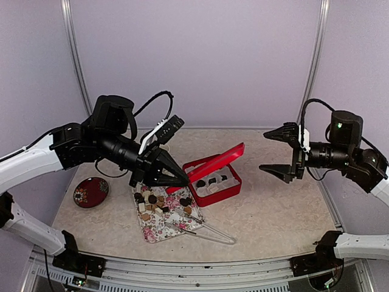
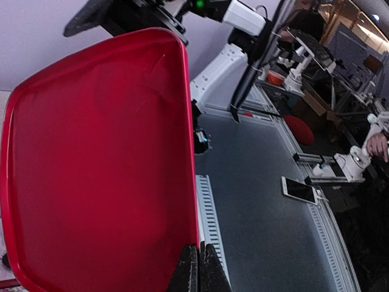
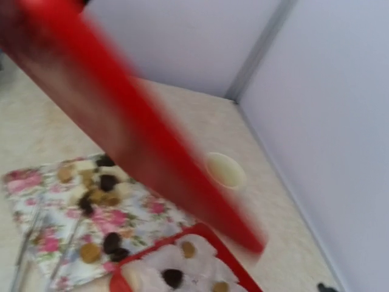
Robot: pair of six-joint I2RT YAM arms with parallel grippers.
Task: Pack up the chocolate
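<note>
Several dark, tan and cream chocolates (image 1: 155, 204) lie on a floral tray (image 1: 173, 226). A few more chocolates (image 1: 211, 180) sit in white paper liners inside the red box (image 1: 228, 190). My left gripper (image 1: 184, 180) is shut on the edge of the red lid (image 1: 219, 160) and holds it tilted above the box. In the left wrist view the lid (image 2: 97, 170) fills the left half, with the gripper (image 2: 199, 267) pinching its rim. My right gripper (image 1: 262, 150) is open and empty in the air to the right of the box. The right wrist view shows the lid (image 3: 134, 134) blurred, the box (image 3: 118, 278) and tray chocolates (image 3: 108, 182).
Metal tongs (image 1: 206, 231) lie across the tray's near right corner. A round red dish (image 1: 91, 191) sits at the table's left. A round cream cup stands on the table near the back wall. Walls close in on three sides.
</note>
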